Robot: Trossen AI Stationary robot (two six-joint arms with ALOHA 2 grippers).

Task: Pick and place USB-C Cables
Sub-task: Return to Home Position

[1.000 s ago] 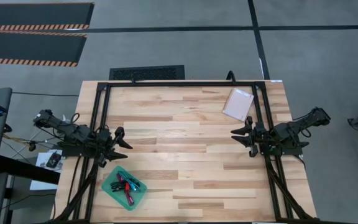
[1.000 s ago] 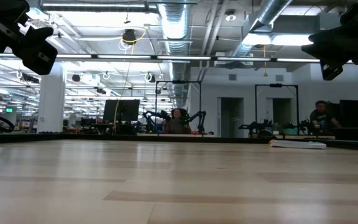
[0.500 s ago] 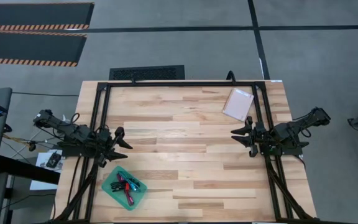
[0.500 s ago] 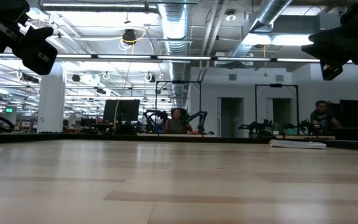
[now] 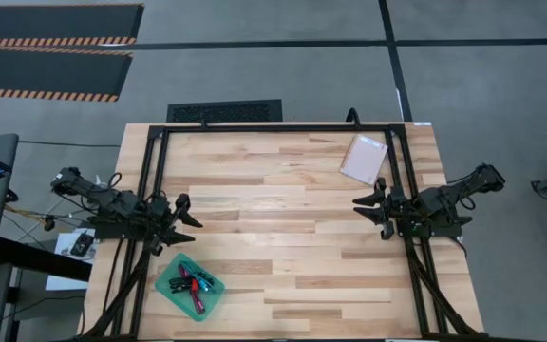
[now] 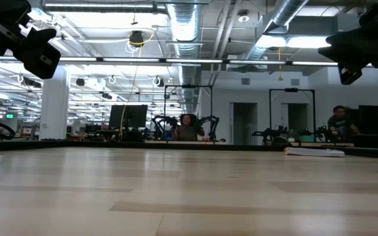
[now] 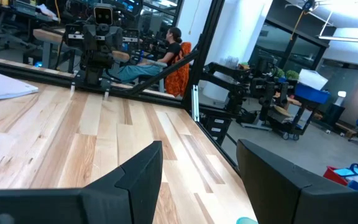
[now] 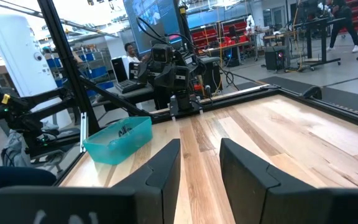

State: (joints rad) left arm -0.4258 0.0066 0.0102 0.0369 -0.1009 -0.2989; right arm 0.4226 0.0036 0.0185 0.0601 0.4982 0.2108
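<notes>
USB-C Cables (image 5: 191,280), thin teal, magenta and black bundles, lie together in the teal-green plastic bin (image 5: 213,298) just beside our left gripper (image 5: 184,224). It and the right gripper (image 5: 364,211) hover empty, fingers apart. We judge nothing remains to pick.

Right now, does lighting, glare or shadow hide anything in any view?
High view: even light, the cables in the green bin read plainly. Low view: bright ceiling lamps leave the left gripper and right gripper as black silhouettes. Wrist views: the table is well lit, with no strong glare.
</notes>
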